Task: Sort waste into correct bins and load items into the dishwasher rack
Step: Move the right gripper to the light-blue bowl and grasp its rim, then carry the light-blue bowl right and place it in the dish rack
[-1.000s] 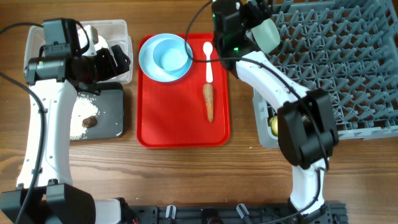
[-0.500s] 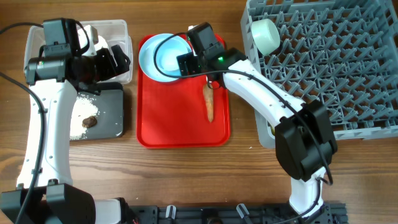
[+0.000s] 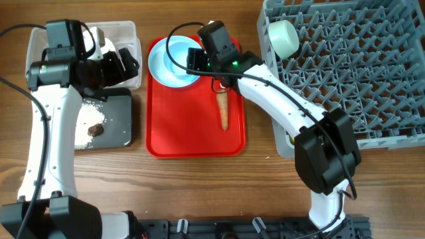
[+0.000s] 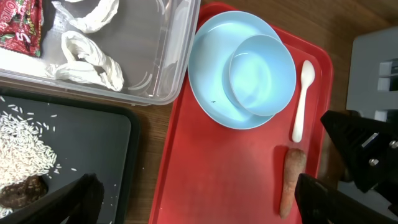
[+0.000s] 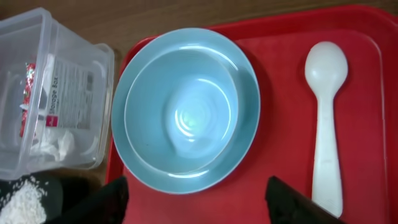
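Note:
A light-blue plate [image 3: 156, 60] with a pale blue bowl [image 3: 176, 64] in it sits at the back of the red tray [image 3: 192, 129]. My right gripper [image 3: 194, 58] hovers over them, open and empty; its wrist view shows the bowl [image 5: 186, 112], the plate rim [image 5: 250, 118] and the white spoon [image 5: 326, 137]. The carrot [image 3: 224, 109] lies on the tray. A second bowl [image 3: 283, 38] sits in the grey dishwasher rack [image 3: 352, 73]. My left gripper [image 3: 125, 63] is open over the tubs' near edge. The clear tub [image 4: 168, 56] holds the wrapper [image 4: 18, 28] and paper [image 4: 87, 53]. The black tub [image 4: 93, 143] holds rice [image 4: 25, 149] and a brown lump [image 4: 25, 190].
The yellow cup [image 3: 291, 134] shows at the rack's front left corner, partly hidden by my right arm. The right arm reaches across the tray's back right and hides the spoon from overhead. Bare wood lies in front of the tray and tubs.
My right gripper left the second bowl in the rack's back left corner and swung left to above the plate and bowl on the tray. The left arm has not moved.

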Motion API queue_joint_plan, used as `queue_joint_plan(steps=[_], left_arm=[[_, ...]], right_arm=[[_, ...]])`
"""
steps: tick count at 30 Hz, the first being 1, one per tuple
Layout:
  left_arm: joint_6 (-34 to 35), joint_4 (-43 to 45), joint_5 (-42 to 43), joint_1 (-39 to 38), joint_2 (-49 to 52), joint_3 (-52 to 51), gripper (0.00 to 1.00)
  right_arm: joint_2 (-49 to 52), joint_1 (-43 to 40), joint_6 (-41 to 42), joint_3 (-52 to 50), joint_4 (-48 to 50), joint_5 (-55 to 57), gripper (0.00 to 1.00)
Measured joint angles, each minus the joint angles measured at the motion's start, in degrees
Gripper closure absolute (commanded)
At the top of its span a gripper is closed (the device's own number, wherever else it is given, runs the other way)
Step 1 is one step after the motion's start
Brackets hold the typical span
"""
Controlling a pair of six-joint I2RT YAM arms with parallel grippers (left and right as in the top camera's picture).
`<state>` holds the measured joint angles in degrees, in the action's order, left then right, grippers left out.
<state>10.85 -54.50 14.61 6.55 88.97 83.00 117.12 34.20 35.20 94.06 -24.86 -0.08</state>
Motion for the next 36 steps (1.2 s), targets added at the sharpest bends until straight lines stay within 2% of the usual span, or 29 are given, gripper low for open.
queue_joint_plan(steps=[5, 21, 27, 36], left_arm=[[0.0, 0.0, -0.02, 0.0, 0.0, 0.0, 0.0], [0.0, 0.0, 0.0, 0.0, 0.0, 0.0, 0.0], [0.0, 0.0, -0.02, 0.0, 0.0, 0.0, 0.0], [0.0, 0.0, -0.02, 0.0, 0.0, 0.0, 0.0]], right_arm=[[2.51, 0.0, 2.21, 0.0, 1.99, 1.66, 0.55], [10.1, 0.0, 3.19, -0.04, 8.44, 2.05, 0.56], [11.3, 0.0, 3.43, -0.04, 11.56, 1.97, 0.63], [12.72, 0.0, 5.97, -0.04, 11.91, 1.4, 0.88]])
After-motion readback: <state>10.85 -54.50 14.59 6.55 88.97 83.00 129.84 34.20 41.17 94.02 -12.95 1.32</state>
